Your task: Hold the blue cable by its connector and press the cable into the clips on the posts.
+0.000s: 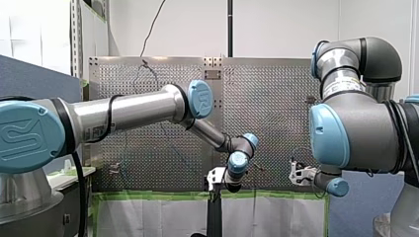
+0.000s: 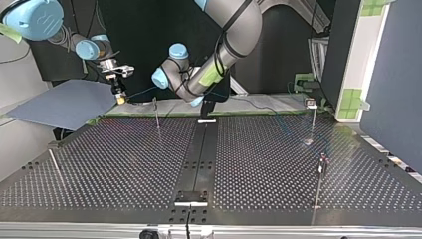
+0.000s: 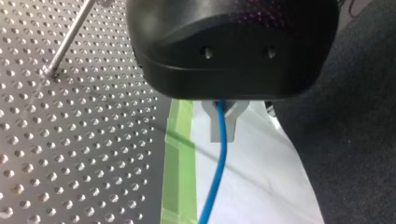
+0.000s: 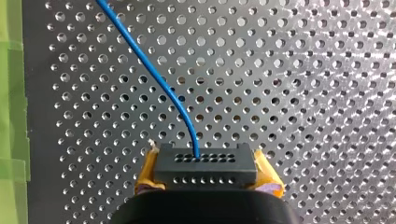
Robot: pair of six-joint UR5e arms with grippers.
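**Cable held at both ends, part of it already at the clips**

The connector (image 4: 205, 163) is the thing to watch. It is a small black block with rows of holes, gripped square in the right tool (image 4: 208, 179), whose yellow pads (image 4: 145, 175) are clamped on its two ends. The blue cable (image 4: 154, 77) leaves the middle of the connector and curves away over the perforated bench (image 2: 124, 164).

Further along the cable from the connector, the left tool (image 3: 223, 121) has it too. Its pale fingers (image 3: 212, 128) are drawn in narrow with the blue line pinched between them, and past them the cable hangs down over a white sheet (image 3: 261, 168). Both tools sit at the same edge of the bench as the connector. The thin posts (image 2: 313, 122) stand well out from the connector, and I see blue cable at the ones on the right of the top view.

As for handling — the cable looks light, thin and limp, with just enough spring to hold a bow. It won't push into anything by itself, so it probably has to be kept taut between the two grips. The connector is the only rigid part, so it is the sensible place to hold. The bare cable looks smooth and would likely slide through a pinch. The posts are slender — a hard sideways press could bend them.
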